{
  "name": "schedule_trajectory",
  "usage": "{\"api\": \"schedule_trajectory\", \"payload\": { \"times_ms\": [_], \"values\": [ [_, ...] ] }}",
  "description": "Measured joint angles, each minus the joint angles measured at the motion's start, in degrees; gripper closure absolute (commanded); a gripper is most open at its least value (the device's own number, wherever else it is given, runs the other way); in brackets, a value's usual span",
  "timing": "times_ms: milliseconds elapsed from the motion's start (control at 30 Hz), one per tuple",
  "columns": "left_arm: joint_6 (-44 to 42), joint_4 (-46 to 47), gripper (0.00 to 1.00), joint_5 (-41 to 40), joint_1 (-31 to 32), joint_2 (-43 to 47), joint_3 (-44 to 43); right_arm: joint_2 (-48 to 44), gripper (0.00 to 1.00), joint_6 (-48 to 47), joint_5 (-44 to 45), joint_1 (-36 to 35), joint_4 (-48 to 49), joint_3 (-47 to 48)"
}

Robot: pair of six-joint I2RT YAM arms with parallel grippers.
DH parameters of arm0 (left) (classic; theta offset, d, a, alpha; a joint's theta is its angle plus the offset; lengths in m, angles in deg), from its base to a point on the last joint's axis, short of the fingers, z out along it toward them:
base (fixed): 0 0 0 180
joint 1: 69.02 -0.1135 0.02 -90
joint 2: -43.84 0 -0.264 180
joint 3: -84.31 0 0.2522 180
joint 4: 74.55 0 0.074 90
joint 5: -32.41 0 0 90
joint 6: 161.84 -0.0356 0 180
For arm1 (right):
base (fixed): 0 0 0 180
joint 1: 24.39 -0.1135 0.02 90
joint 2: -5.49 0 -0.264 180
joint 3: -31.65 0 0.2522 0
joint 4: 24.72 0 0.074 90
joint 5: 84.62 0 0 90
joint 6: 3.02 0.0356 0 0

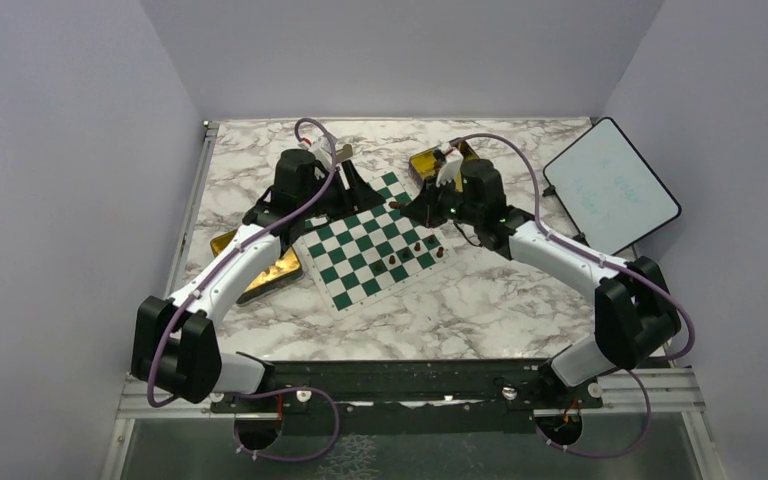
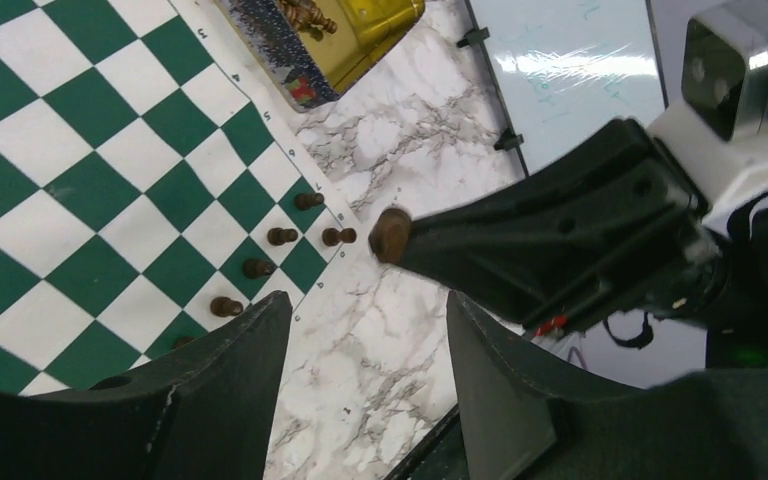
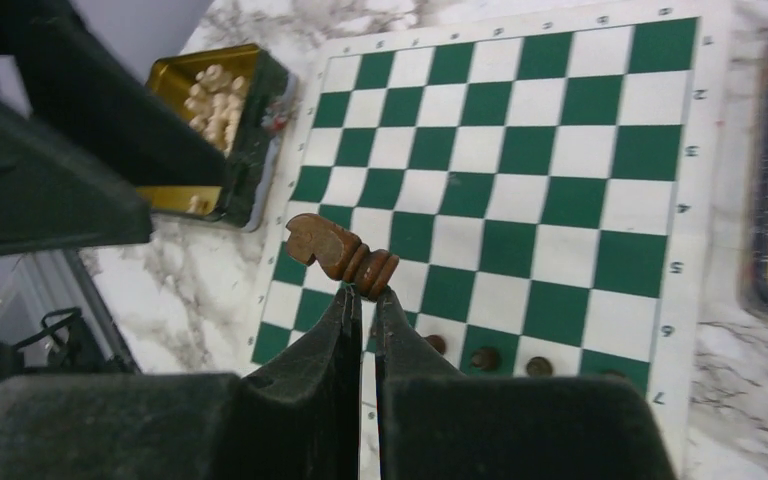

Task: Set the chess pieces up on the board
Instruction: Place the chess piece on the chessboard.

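At the board's far left, the left gripper (image 2: 360,330) hangs part open and empty; on the board (image 2: 90,180) the pawns (image 2: 282,236) line the right edge; the right gripper (image 3: 360,295) is pinched onto a knight (image 3: 335,250) at its base; the piece is probably light, rigid and smooth, so take it low on the base.

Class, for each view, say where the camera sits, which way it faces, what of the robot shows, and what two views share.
Top external: above and behind, looking down on the green-and-white chequered board; the left arm and right arm show.
Left wrist: on the left arm, facing down at the board's edge; its open left gripper shows.
Right wrist: facing down along the right gripper, shut on a dark brown knight piece.
Shared: both wrist views show that knight.
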Motion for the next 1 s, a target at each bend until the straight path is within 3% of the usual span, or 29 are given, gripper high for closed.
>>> {"api": "schedule_trajectory", "payload": {
  "times_ms": [133,600,1000],
  "values": [
    [2.2,1.9,0.49,1.6,0.0,-2.3,-1.0,-1.9,0.93,1.9,-0.2,-3.0,2.1,-2.1],
    [6.7,5.9,0.53,5.2,0.0,-4.0,-1.1,-4.2,0.93,4.5,-0.1,-3.9,6.5,-3.5],
    [9.8,10.0,0.77,8.2,0.0,-5.6,-0.5,-4.2,0.93,5.5,-0.3,-4.3,7.4,-3.9]
  ]
}}
